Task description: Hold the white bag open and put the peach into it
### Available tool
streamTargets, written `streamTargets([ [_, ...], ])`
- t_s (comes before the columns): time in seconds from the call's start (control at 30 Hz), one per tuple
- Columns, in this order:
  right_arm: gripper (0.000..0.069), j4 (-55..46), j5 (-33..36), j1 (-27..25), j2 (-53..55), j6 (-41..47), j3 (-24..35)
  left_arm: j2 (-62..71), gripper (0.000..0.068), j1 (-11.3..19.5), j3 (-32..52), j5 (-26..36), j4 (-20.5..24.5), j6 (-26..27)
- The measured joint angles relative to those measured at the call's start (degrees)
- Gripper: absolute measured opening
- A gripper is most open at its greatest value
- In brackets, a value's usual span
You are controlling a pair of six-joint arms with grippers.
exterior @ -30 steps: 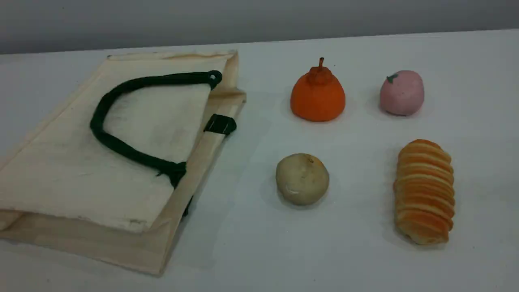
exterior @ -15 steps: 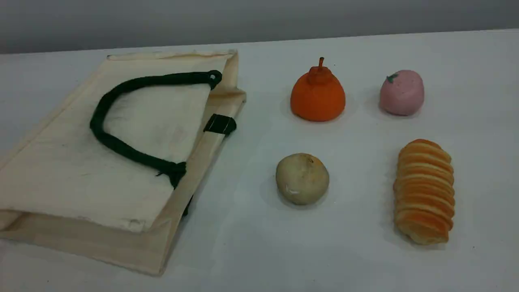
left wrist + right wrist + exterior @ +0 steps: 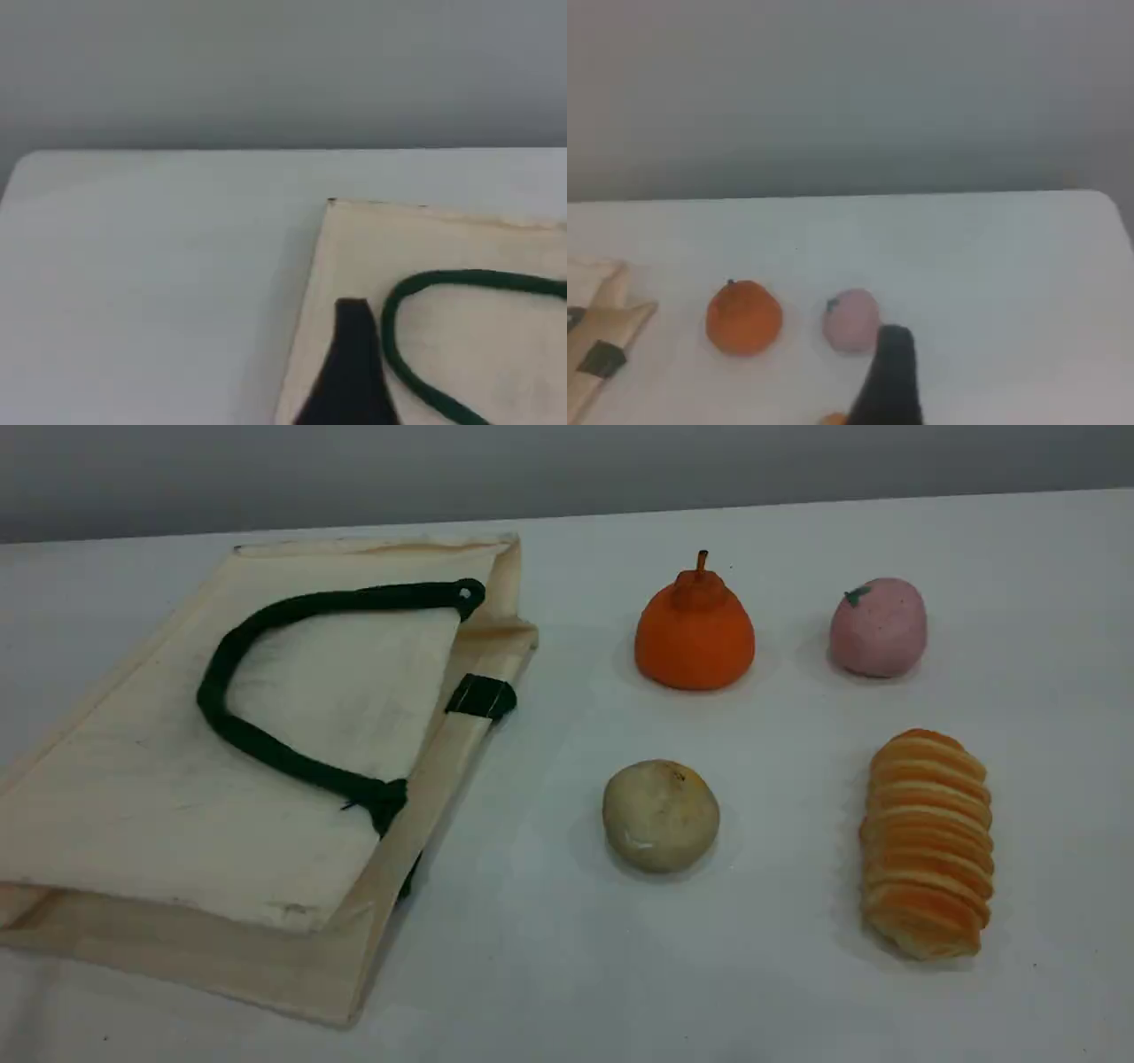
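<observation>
The white bag [image 3: 221,797] lies flat on the left of the table, its mouth facing right. One dark green rope handle [image 3: 266,753] is draped over its top face. The peach [image 3: 878,627] sits at the far right, apart from the bag. Neither arm shows in the scene view. In the left wrist view, one dark fingertip [image 3: 353,363] of my left gripper hovers over the bag's [image 3: 461,354] edge near the handle [image 3: 416,372]. In the right wrist view, one dark fingertip [image 3: 890,376] of my right gripper sits just right of the peach [image 3: 849,319]. Neither view shows the second finger.
An orange pear-shaped fruit [image 3: 695,633] stands left of the peach. A beige round bun [image 3: 661,815] lies nearer the front, and a striped golden bread roll [image 3: 927,843] is at the front right. The table's far edge meets a grey wall.
</observation>
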Motion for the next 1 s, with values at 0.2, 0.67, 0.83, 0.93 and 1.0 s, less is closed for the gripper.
streamTargets([
  [0.2, 0.0576, 0.3, -3.1, 0.0, 4.3, 0.4, 0.1, 5.8, 0.0556, 0.0, 0.0, -2.3, -1.8, -1.5],
  [0.67, 0.0576, 3.0, -8.8, 0.0, 22.0, -0.6, 0.1, 34.7, 0.0556, 0.0, -8.1, -5.3, -2.8, -1.3],
  [0.83, 0.0576, 3.1, -9.5, 0.0, 25.7, -1.0, 0.1, 44.4, 0.0556, 0.0, -12.2, -5.4, -2.8, -1.2],
  [0.93, 0.0576, 3.6, -9.7, 0.0, 26.5, -1.0, 0.1, 49.7, 0.0556, 0.0, -13.6, -5.7, -2.8, -1.2],
  [1.0, 0.0576, 3.8, -9.7, 0.0, 26.5, -1.1, 0.1, 53.2, 0.0556, 0.0, -14.5, -6.4, -2.8, -1.2],
])
